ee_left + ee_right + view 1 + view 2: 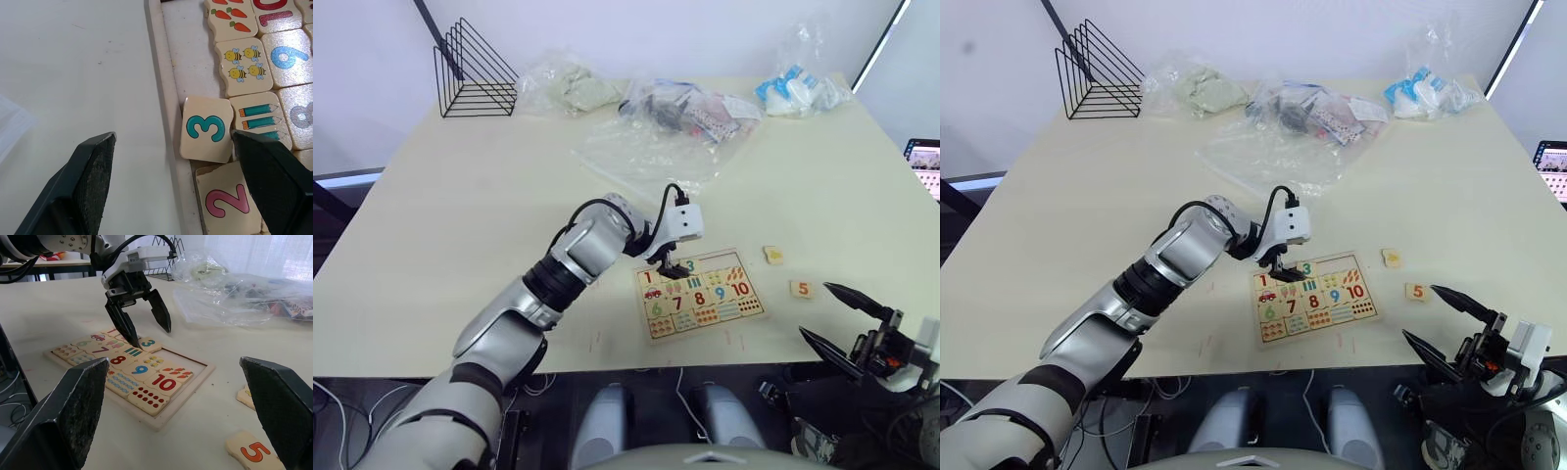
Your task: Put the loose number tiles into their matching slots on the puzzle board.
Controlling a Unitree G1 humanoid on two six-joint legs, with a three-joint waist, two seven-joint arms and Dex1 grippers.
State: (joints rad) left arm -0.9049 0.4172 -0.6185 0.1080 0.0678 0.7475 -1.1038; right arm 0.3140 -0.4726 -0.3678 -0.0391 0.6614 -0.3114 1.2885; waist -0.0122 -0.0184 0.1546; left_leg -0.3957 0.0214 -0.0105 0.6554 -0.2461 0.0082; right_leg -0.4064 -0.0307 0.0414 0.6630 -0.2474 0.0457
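— So where has it got to with the puzzle board (700,296)?

— Well, the left gripper (1287,271) hangs over the board's far edge, fingers spread wide, nothing between them. Right beneath sits the 3 tile (206,128), crooked, one side riding up on the board's frame instead of lying flat in its slot, beside the pencils tile (258,115) and just past the 2 tile (227,203).

— Not seated, then?

— I'd say not. To do it well, I reckon it should nudge the tile inward off the rim with one fingertip (92,171), square it to the slot, then press down gently. Pinching it again might only tip it further.

— And the rest?

— The 5 tile (801,289) and a tile with a yellow mark (772,255) lie loose on the table (460,196), well apart from the board, on its right. The right gripper (842,318) waits near them at the table's edge, its fingers wide apart and holding nothing.
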